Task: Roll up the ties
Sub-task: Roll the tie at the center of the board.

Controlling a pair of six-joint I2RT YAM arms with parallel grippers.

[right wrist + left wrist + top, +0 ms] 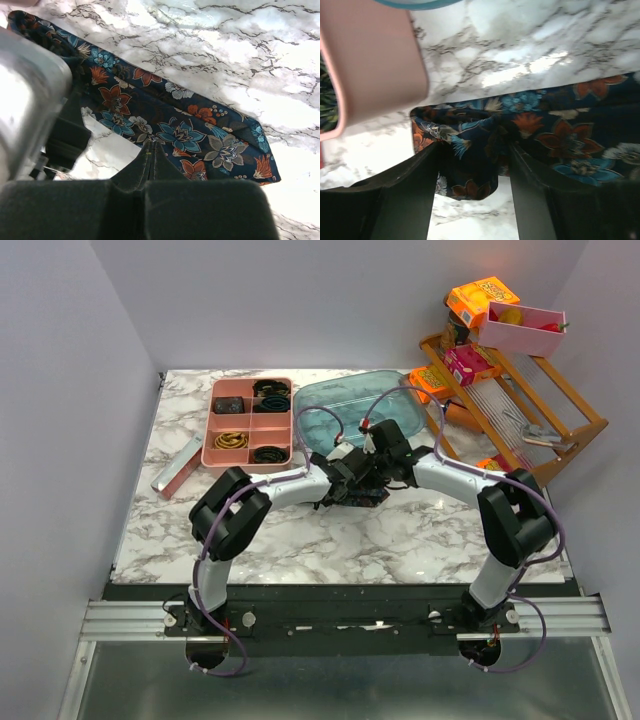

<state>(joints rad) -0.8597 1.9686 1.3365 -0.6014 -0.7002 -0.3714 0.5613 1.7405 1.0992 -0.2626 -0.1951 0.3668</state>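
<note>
The left tool [474, 150] stands with its fingers [415, 185] apart, straddling the folded end of a tie [560, 125]; dark floral cloth fills the gap between them and hangs a little below. The right tool [150, 150] has its fingers pressed together, the tip resting on the same tie [175, 130] near its middle; whether any cloth is caught between them I cannot tell. The tie lies flat and slantwise on the marble table [420, 530], about the table's centre, under both wrists. Just beyond its folded end sits a pink tray [250, 420] with dark coils in several compartments. Beside that lies a teal tray [370, 405], and at the far right a wooden rack [520, 410].
</note>
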